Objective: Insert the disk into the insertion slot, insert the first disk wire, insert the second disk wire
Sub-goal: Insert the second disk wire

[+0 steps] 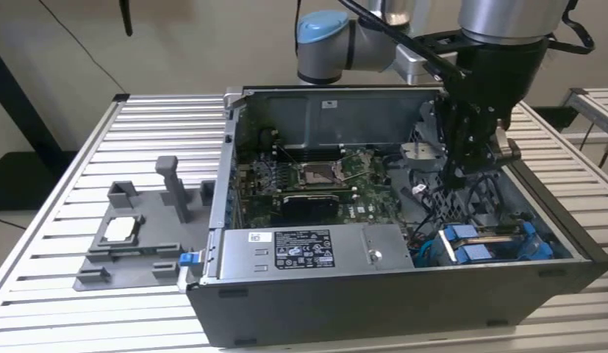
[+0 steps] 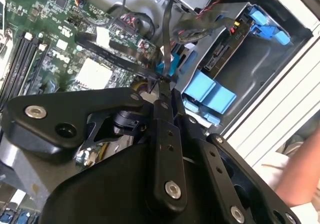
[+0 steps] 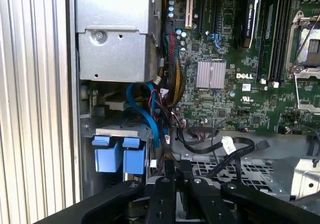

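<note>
1 thin, limp disk wire (image 2: pixel 168 44) is pinched in the closed jaws of the gripper (image 2: pixel 164 82); judged light, best held by its stiff plug. The disk (image 1: pixel 492 241) sits in the insertion slot (image 1: pixel 539 254).

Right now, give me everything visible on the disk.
The disk sits inside the insertion slot, in the open case's corner at the exterior view's lower right. Mostly its bright blue plastic carrier shows: two glossy blue tabs side by side at the bay's mouth, in both wrist views. The exterior view shows a dark strip between blue rails. The claw is above it, pinching a thin dark cable, not touching the disk.
</note>
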Motion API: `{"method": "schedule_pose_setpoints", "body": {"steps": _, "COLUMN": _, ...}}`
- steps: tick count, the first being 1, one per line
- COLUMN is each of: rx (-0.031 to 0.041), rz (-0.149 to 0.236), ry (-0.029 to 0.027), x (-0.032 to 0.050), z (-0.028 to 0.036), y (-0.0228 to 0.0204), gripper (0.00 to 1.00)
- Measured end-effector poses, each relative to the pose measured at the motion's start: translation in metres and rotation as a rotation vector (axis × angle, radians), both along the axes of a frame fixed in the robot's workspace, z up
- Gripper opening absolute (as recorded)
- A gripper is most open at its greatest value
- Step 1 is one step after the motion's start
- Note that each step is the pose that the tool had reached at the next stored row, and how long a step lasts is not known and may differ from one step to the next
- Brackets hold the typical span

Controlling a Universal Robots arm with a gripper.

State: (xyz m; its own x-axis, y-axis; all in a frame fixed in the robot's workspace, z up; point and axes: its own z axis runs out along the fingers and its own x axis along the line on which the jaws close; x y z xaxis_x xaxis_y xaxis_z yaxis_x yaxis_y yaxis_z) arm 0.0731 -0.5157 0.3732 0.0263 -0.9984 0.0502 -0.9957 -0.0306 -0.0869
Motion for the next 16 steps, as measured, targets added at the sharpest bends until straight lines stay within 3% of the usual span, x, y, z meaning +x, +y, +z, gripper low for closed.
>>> {"method": "schedule_pose_setpoints", "body": {"steps": 4, "rx": 0.0, "rz": 0.0, "ry": 0.0303, "x": 0.0101, "z": -0.0001, "y": -0.0034, "gripper": 0.16}}
{"method": "schedule_pose_setpoints", "body": {"steps": 8, "rx": 0.0001, "rz": 0.0, "ry": 0.0548, "x": 0.0186, "z": -0.0005, "y": -0.0085, "gripper": 0.16}}
{"method": "schedule_pose_setpoints", "body": {"steps": 11, "rx": 0.0005, "rz": 0.0, "ry": 0.0692, "x": 0.0245, "z": -0.0011, "y": -0.0133, "gripper": 0.16}}
{"method": "schedule_pose_setpoints", "body": {"steps": 16, "rx": 0.0046, "rz": 0.0, "ry": 0.0839, "x": 0.0331, "z": -0.0033, "y": -0.0216, "gripper": 0.16}}
